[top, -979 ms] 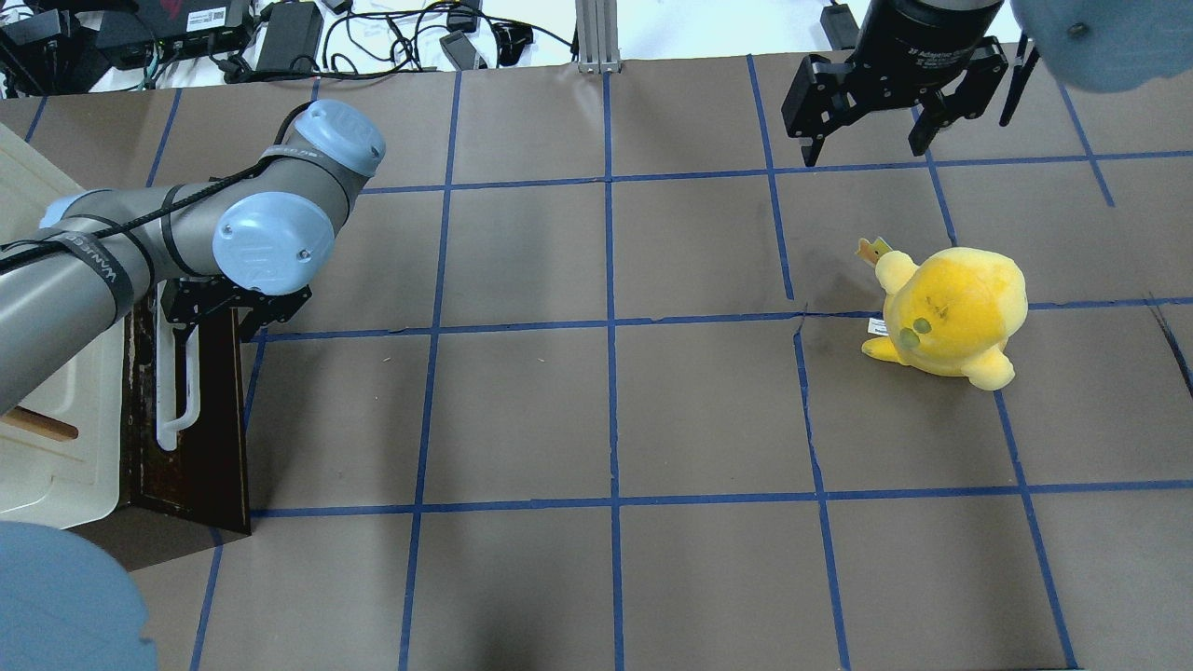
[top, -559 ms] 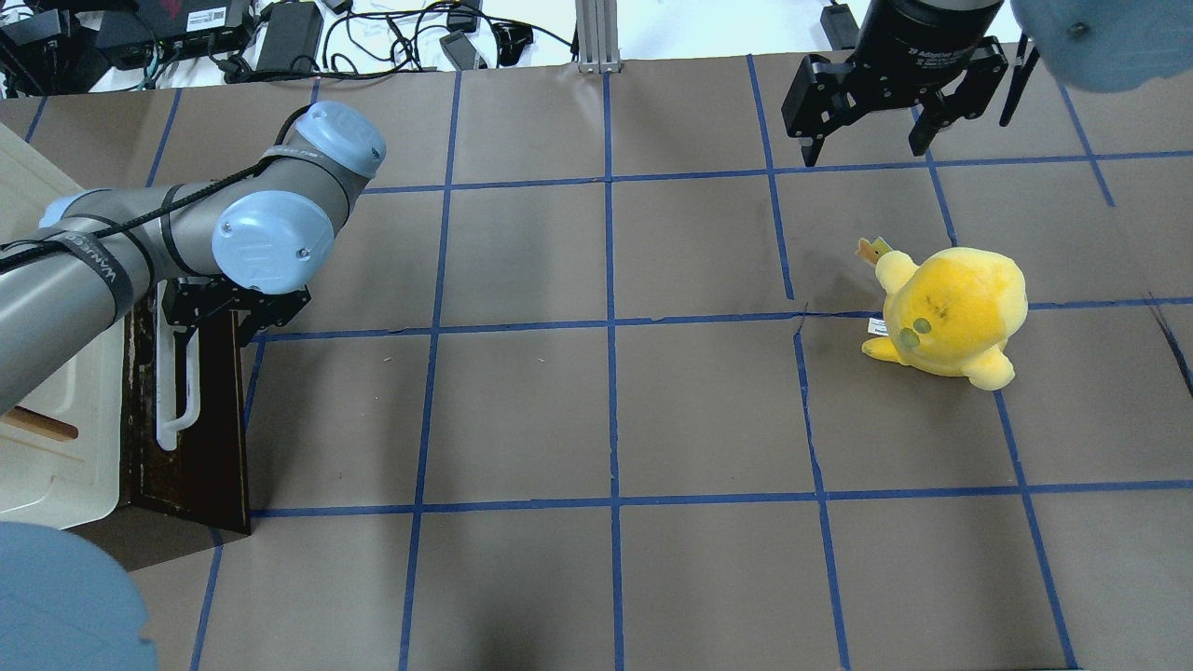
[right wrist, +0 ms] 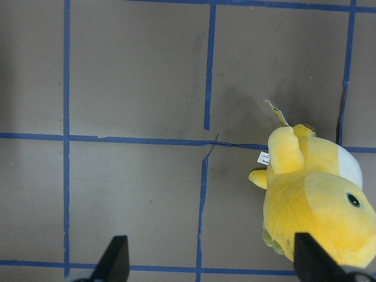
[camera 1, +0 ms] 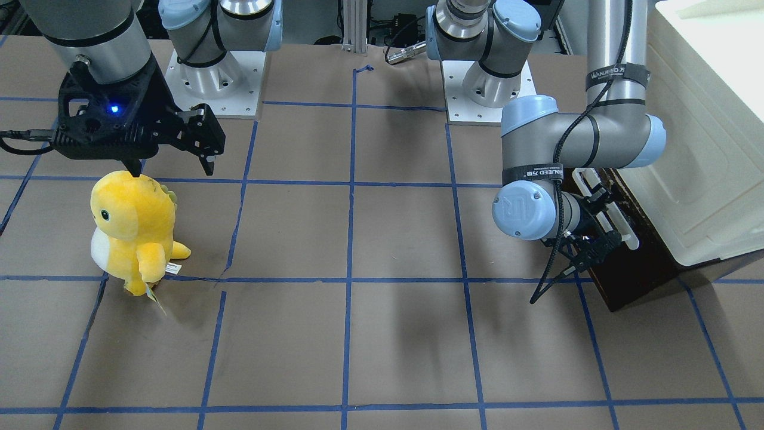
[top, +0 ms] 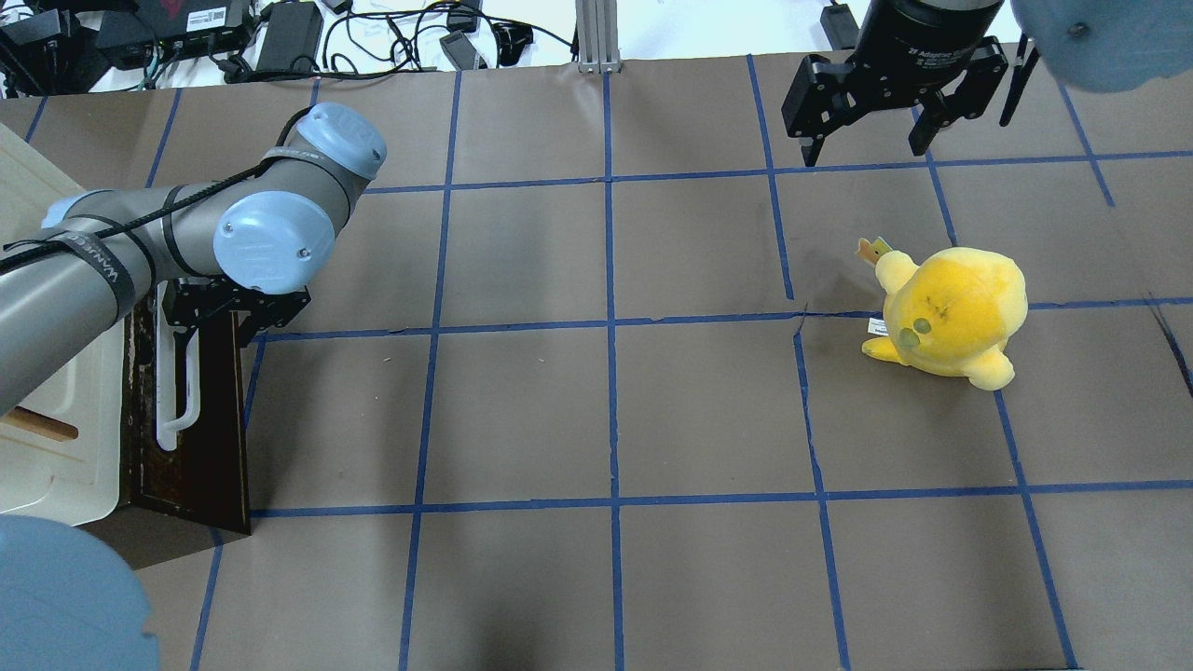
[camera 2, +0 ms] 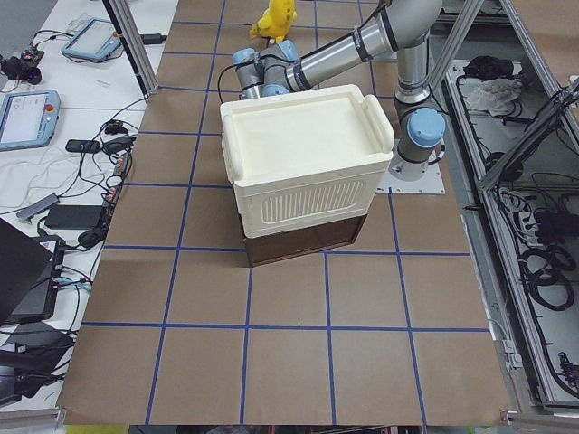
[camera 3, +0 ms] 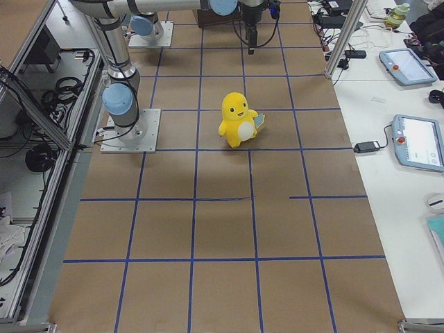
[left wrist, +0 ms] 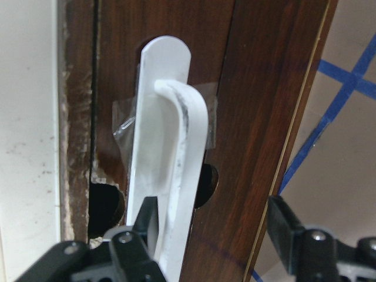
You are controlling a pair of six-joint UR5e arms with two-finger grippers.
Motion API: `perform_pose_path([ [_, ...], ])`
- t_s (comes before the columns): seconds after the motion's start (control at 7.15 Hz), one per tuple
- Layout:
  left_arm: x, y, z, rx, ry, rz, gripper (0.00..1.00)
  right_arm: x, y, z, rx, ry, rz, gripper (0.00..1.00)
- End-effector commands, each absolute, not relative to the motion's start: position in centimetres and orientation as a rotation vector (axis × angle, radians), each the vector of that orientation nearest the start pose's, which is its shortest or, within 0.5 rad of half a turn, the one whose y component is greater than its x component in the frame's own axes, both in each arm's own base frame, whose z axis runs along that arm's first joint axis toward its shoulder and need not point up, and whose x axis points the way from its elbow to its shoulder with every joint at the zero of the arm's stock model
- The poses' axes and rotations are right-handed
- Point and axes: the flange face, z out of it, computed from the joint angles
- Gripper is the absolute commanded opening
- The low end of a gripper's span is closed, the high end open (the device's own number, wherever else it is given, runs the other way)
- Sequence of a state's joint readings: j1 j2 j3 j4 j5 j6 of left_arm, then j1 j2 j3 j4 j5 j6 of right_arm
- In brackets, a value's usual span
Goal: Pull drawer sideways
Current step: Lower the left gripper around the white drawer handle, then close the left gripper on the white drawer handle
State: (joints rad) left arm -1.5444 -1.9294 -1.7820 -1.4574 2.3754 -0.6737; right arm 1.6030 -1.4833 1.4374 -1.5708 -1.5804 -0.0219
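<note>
Dark brown wooden drawer (top: 200,438) with its long white bar handle (left wrist: 170,158) sits at the left end of the brown papered counter (top: 522,410), tucked under a cream plastic cabinet (camera 2: 303,172). The left claw (left wrist: 210,229) is right on it, jaws spread, the bar between its fingers but not clamped. The right claw (top: 864,149) hangs spread wide over the counter's right half, near a yellow plush toy (top: 951,312).

A robotics lab is shown. The table (top: 522,410) is covered in brown paper marked with a blue tape grid (top: 610,326). Arm bases (camera 1: 209,80) are bolted to it, and teach pendants (camera 3: 419,143), cables (top: 391,42) and an aluminium frame (top: 596,37) are set around it.
</note>
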Motion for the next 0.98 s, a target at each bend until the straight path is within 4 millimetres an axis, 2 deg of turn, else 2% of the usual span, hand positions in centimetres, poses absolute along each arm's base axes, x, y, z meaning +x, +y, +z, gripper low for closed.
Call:
perform_pose_path([
  [0.0, -4.4, -54.1, 24.2, -0.569, 2.175, 0.193, 0.6, 14.9, -52.9, 50.9, -0.084, 3.149, -0.073, 1.0],
  [0.56, -4.2, -54.0, 24.3, -0.564, 2.173, 0.199, 0.6, 14.9, -52.9, 50.9, -0.084, 3.149, -0.073, 1.0],
  [0.84, -3.4, -54.0, 24.4, -0.579, 2.168, 0.208, 0.6, 14.9, -52.9, 50.9, -0.084, 3.149, -0.073, 1.0],
])
